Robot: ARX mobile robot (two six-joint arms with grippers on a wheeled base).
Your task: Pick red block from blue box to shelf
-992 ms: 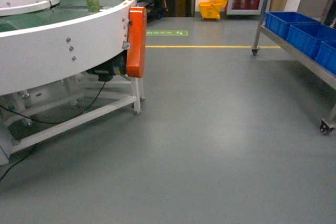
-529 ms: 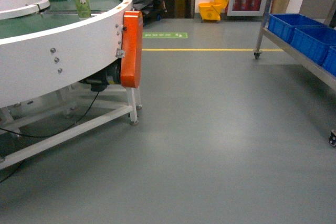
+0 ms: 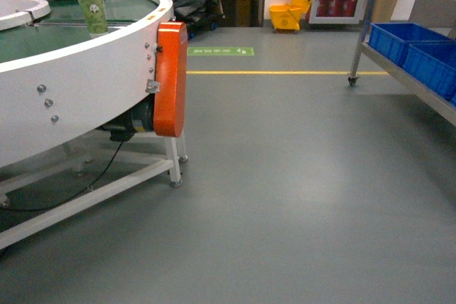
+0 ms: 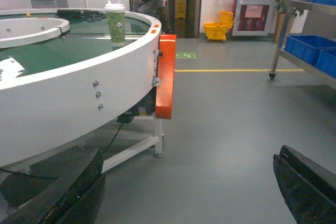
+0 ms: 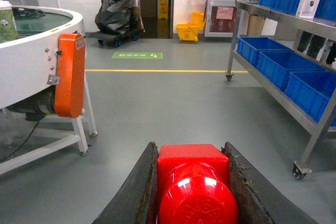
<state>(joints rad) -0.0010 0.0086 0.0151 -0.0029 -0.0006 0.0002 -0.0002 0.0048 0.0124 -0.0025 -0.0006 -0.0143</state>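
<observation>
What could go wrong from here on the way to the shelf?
1. The right hand holds the red block only between two fingers; a bump while driving could shake it loose.
2. The shelf is off to the right, tall and on casters; a wide turn could clip it.
3. A person with a bagged cart stands ahead and may cross the path.

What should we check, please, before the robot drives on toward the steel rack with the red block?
1. Block held: ok. The red block sits between the right gripper fingers, touching both.
2. Left gripper free: ok. It is open, nothing between its fingers.
3. Route to the shelf: ok. The grey floor ahead shows no obstacles.
4. Clearance from the round conveyor table: cannot tell. Its orange guard juts out on the left.
5. Free spot on the shelf: cannot tell. The visible tier holds dark blue crates.
6. People: ok. A person with a bag cart is far back by the doorway.
</observation>
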